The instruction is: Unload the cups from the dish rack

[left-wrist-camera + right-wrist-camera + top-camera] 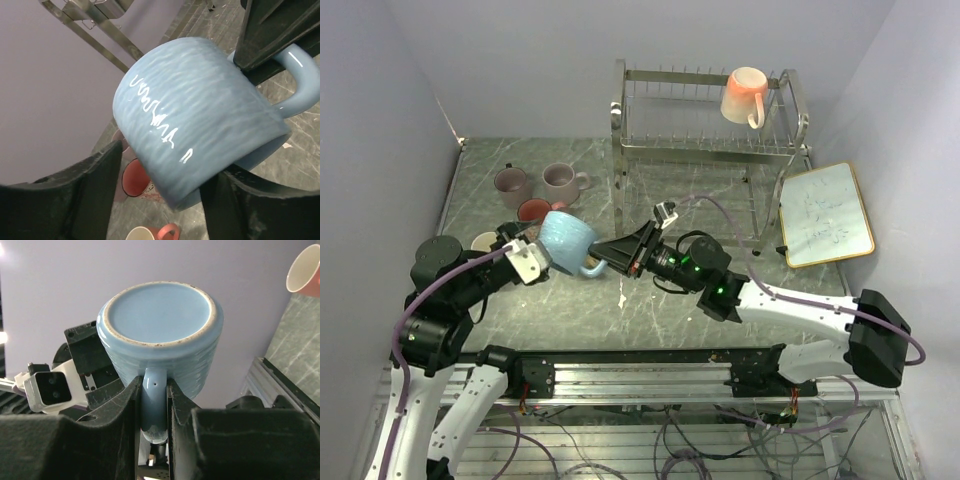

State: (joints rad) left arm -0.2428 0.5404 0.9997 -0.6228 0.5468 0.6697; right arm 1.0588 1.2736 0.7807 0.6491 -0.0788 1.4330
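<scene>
Evidently the light blue mug (565, 238) hung between both arms. The right gripper (603, 262), at its 4 o'clock, was clamped on the handle. The left gripper (533, 257) straddled its body from 8 o'clock; whether it pressed, I could not tell.

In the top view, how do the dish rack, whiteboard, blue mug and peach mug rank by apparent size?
1. dish rack
2. whiteboard
3. blue mug, peach mug: similar; blue looks slightly bigger but may be nearer the camera, so unranked.

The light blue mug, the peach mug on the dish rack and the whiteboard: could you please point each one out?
light blue mug (565, 242): top external view, on its side wall.
peach mug (742, 95): top external view, on its outer wall.
whiteboard (828, 213): top external view, middle of its white surface.
</scene>
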